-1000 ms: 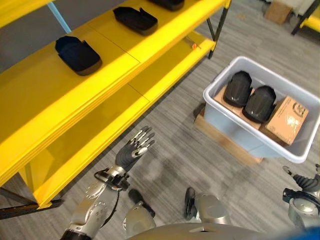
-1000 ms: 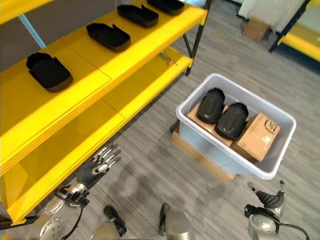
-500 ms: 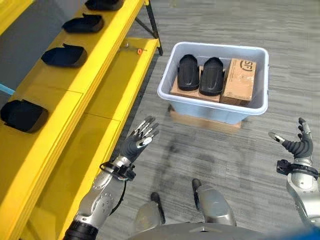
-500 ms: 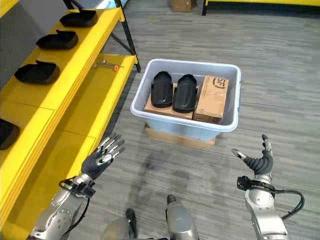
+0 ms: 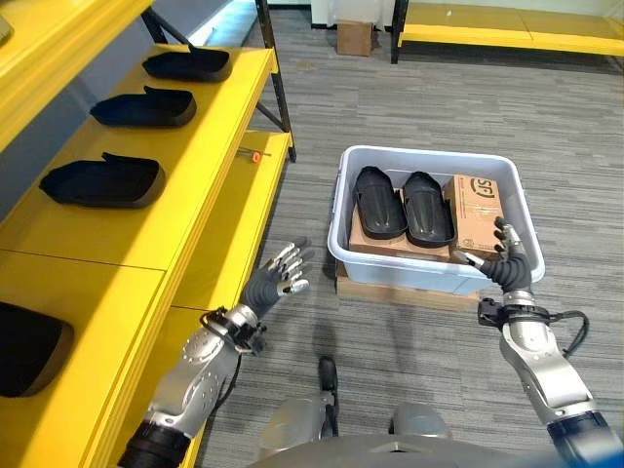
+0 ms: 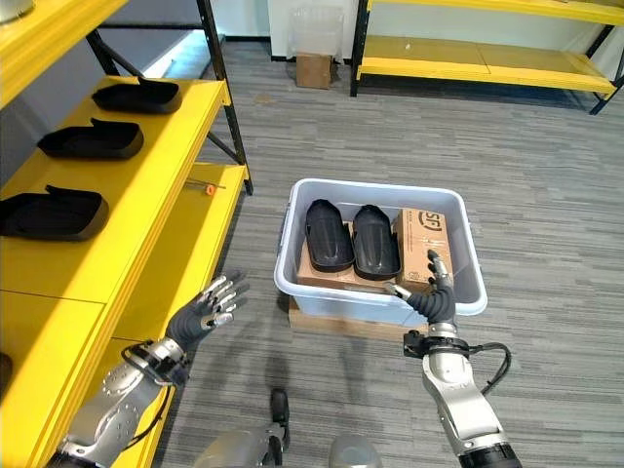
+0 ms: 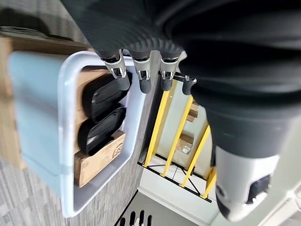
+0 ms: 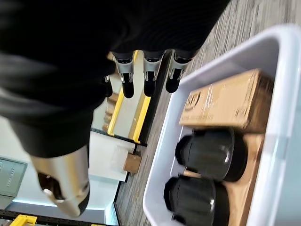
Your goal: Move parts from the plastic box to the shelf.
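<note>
Two black moulded plastic parts [image 5: 404, 205] lie side by side in the pale grey plastic box [image 5: 429, 276], beside a brown cardboard carton [image 5: 475, 214]. Right hand [image 5: 505, 267] hovers at its near rim, left hand [image 5: 272, 289] left of it; both spread, empty.

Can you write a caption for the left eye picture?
Both open hands, left and right, reach toward the plastic box holding two black parts.

Your robot's arms are silver-grey with rounded metal segments. Each hand, left hand [image 5: 276, 284] and right hand [image 5: 506, 266], has a dark ribbed cover over its back and wrist, and slim silver fingers [image 7: 141, 75] ending in dark tips.
</note>
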